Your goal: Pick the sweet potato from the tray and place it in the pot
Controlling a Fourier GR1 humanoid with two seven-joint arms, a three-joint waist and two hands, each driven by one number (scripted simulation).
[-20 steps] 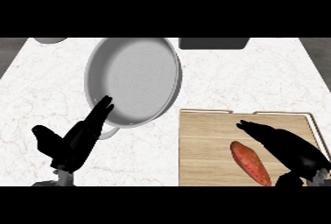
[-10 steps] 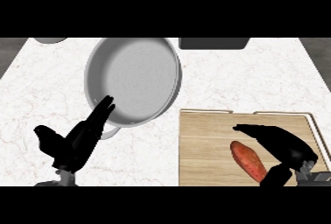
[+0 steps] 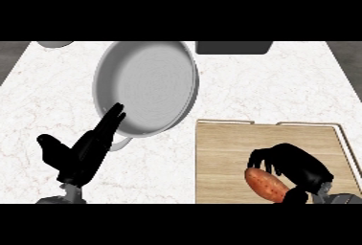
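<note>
The right hand has its fingers curled down over the upper end of the sweet potato, with the thumb apparently under its lower end, so it is closing round the vegetable. The sweet potato lies on the wooden tray, near the tray's front edge and slightly tilted; whether it has left the wood cannot be told. The grasping step looks to be in hand. The next move calls for a lift clear of the tray's raised rim, then a carry leftward and back to the pot.

The left hand rests open, fingers straight, near the counter's front left, its fingertips at the pot's near rim.

The pot, wide and grey, holds nothing. The tray holds only the sweet potato.
</note>
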